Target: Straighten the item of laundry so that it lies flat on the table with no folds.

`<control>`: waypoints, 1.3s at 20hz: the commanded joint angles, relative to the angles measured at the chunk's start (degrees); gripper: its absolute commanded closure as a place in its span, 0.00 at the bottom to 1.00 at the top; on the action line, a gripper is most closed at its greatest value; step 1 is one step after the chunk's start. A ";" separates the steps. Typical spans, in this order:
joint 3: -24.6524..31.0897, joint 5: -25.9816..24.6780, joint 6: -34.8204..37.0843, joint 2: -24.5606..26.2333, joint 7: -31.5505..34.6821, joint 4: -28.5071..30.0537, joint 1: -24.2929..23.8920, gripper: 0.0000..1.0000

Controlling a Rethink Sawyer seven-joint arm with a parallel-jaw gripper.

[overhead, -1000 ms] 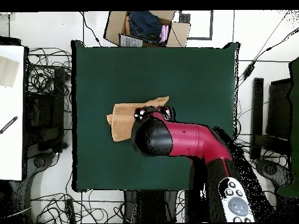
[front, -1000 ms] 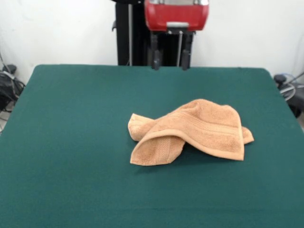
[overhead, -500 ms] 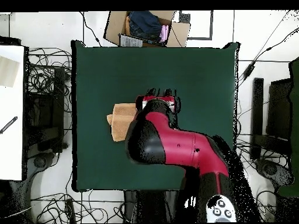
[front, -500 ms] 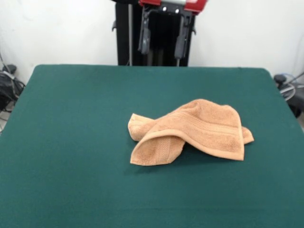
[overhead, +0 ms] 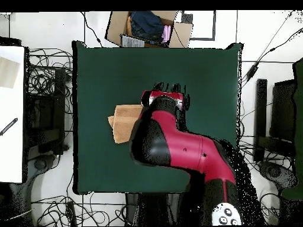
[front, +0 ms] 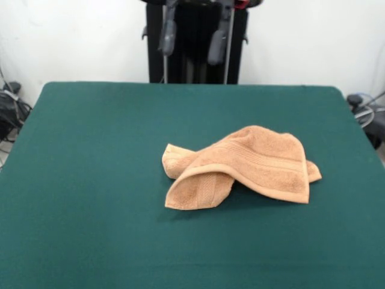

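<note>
Jaws are hanging wide and empty high above the bench (front: 90, 180), while the towel (front: 252, 165) is lying mid-bench, crumpled and doubled over itself, flattening not yet achieved.

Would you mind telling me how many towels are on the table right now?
1: a crumpled towel near the middle of the green table; the arm hides part of it from overhead.

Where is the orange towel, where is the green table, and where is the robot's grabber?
towel (front: 258, 159): front view, on its raised top fold.
table (front: 90, 180): front view, on bare green cloth.
gripper (front: 192, 45): front view, midway between the two grey fingers, spread apart high above the table.
</note>
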 commanded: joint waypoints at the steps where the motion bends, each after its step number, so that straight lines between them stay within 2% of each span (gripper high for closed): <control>1: 3.09 4.78 22.99 5.09 6.06 1.72 -4.39 0.00; 4: 4.58 6.27 34.50 6.56 3.99 0.57 -5.35 0.00; 8: 4.40 5.14 45.14 6.69 2.35 -1.99 -4.82 0.00; 13: 7.57 7.38 52.43 7.30 0.67 -0.94 -7.12 0.00; 17: 6.60 6.78 56.01 6.27 1.87 -0.79 -6.38 0.00; 20: 6.50 7.07 54.93 5.06 2.08 0.50 -5.86 0.00; 24: 9.27 7.56 40.74 5.99 0.48 2.01 -6.48 0.00; 26: 10.02 6.73 37.32 7.03 0.47 1.24 -6.33 0.00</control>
